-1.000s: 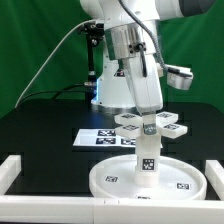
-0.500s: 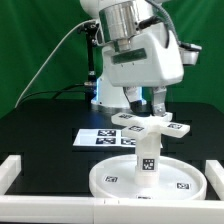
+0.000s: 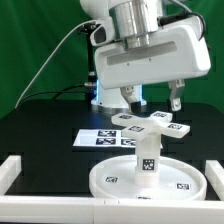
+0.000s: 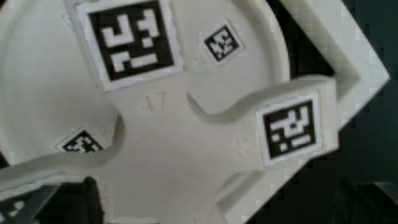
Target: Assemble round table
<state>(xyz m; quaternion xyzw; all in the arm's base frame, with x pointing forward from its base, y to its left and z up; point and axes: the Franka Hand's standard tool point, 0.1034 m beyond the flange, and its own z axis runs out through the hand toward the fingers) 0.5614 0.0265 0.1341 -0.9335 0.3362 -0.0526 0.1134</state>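
The round disc (image 3: 178,181) lies flat at the front of the table. The short thick leg (image 3: 147,156) stands upright on its middle, and the cross-shaped base (image 3: 150,123) sits on top of the leg. My gripper (image 3: 151,101) hangs just above the cross base, open and empty, with one finger on each side and clear of it. In the wrist view the cross base (image 4: 196,110) fills the picture from above, with the disc (image 4: 45,70) behind it. My gripper (image 4: 205,205) shows there only as dark fingertips (image 4: 80,203) at the picture's edge.
The marker board (image 3: 98,138) lies flat behind the disc at the exterior view's left. The white border rim (image 3: 14,171) runs along the table's front and sides. The robot's base (image 3: 106,90) stands at the back. A cable hangs at the back left.
My gripper was down at the cross base one second ago. It has let go, risen above it, turned at the wrist and now stands open. The cross base has turned a little on the leg.
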